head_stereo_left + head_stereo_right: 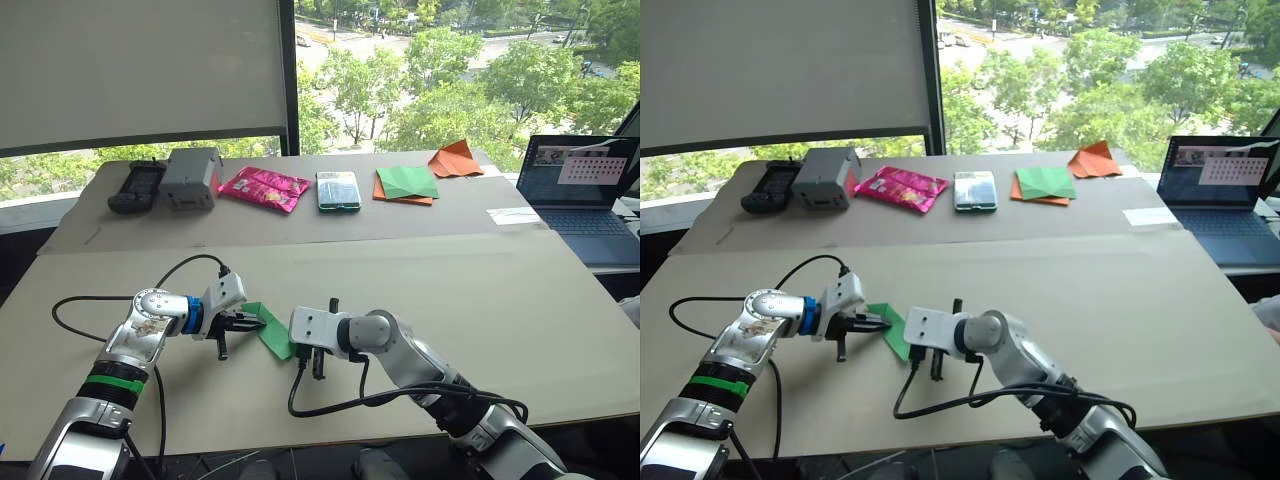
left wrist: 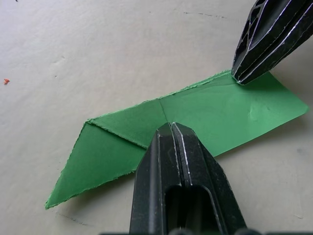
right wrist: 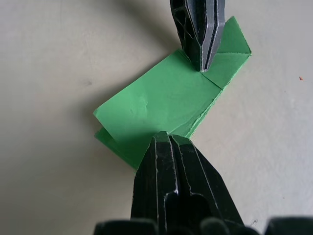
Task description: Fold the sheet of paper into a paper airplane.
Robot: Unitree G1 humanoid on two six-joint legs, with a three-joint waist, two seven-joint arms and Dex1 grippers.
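The sheet of paper (image 1: 276, 340) is bright green and lies flat on the near table as a long folded strip with a pointed end and sharp creases (image 2: 122, 147). From the left, my left gripper (image 2: 171, 128) is shut, and its closed tip presses down on the strip near the middle crease. My right gripper (image 3: 166, 136) comes from the opposite side, also shut, with its tip resting on the strip's long edge near the blunt end. The two tips face each other across the paper. Nothing is held between either pair of fingers.
On the far table stand a black controller (image 1: 137, 187), a grey box (image 1: 190, 178), a pink packet (image 1: 265, 188), a small flat box (image 1: 338, 190), a green-and-orange paper stack (image 1: 407, 185) and an orange pointed paper shape (image 1: 455, 160). A laptop (image 1: 585, 195) sits at the right edge.
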